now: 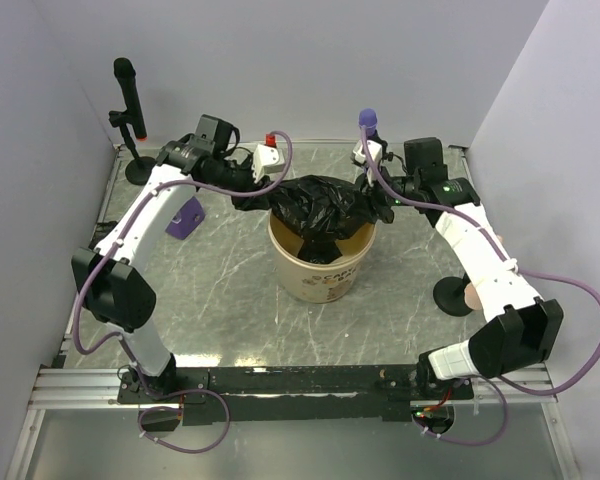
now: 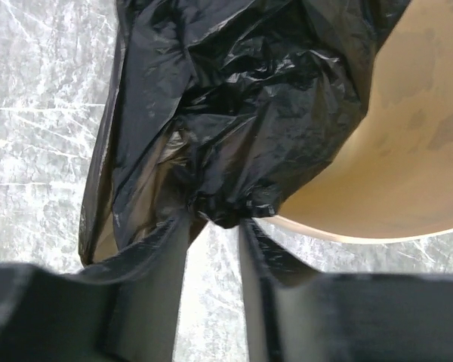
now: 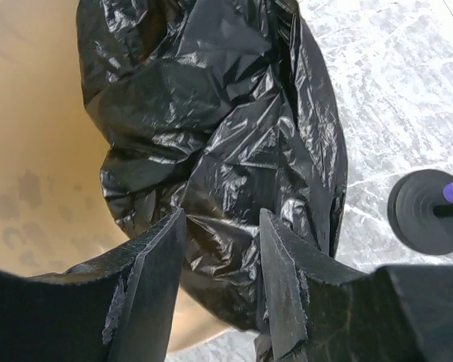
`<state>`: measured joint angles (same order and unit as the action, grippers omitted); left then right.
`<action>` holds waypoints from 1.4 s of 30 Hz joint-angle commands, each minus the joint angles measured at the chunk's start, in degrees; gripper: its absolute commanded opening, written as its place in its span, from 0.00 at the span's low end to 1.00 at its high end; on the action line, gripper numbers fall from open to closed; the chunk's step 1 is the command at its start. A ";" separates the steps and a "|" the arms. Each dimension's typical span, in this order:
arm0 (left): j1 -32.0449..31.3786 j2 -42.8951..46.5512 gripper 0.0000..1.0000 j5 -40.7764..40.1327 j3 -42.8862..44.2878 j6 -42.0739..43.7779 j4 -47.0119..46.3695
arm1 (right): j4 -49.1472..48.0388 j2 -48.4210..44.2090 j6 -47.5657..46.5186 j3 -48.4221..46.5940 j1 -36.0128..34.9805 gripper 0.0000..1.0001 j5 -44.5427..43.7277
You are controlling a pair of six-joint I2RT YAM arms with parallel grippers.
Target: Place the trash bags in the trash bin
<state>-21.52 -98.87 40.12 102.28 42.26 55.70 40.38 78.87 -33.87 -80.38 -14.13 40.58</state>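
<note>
A glossy black trash bag [image 1: 320,205] hangs bunched over the mouth of the tan trash bin [image 1: 320,275] at mid table, stretched between both grippers. My left gripper [image 1: 242,195] is at the bin's left rim, shut on a bunch of the bag. In the left wrist view the bag [image 2: 234,98] is pinched at my left gripper's tips [image 2: 215,219], with the bin's wall [image 2: 408,151] to the right. My right gripper [image 1: 380,207] is at the right rim. In the right wrist view bag film [image 3: 211,113] fills the gap between the jaws [image 3: 220,219], above the bin's pale inside [image 3: 30,151].
A black microphone on a stand [image 1: 128,100] stands at the back left. A purple object [image 1: 185,218] lies left of the bin. A purple-topped microphone [image 1: 368,120] stands behind it. A black round stand base [image 1: 455,295] sits on the right.
</note>
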 commanded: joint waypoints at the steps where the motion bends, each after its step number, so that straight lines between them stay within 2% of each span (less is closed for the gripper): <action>1: -1.16 1.57 0.32 0.49 0.03 0.10 -0.24 | -5.49 0.40 2.75 -4.34 -0.55 0.50 -1.55; 6: -1.42 3.42 0.23 0.05 -2.43 -0.69 -3.40 | -6.90 2.07 1.44 -5.05 -1.42 0.49 -4.45; 16: -1.42 3.60 0.23 -0.30 -1.38 -1.57 -4.64 | -5.57 3.22 -4.80 -3.82 -5.55 0.50 -7.52; 25: -1.42 3.77 0.21 -0.48 -1.38 -2.27 -5.34 | -11.90 3.66 -5.42 -1.62 -8.63 0.43 -19.48; 40: -1.42 4.65 0.19 -0.92 -2.08 -3.32 -6.48 | -12.43 5.68 -9.19 -2.41 -11.79 0.40 -19.83; 42: -1.42 4.56 0.19 -1.01 -2.08 -3.32 -6.66 | -12.43 5.77 -10.77 -2.06 -12.50 0.34 -21.15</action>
<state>-22.59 -96.92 38.54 99.85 39.53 50.39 30.00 84.42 -41.56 -82.15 -25.30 21.06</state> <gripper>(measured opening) 0.191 0.384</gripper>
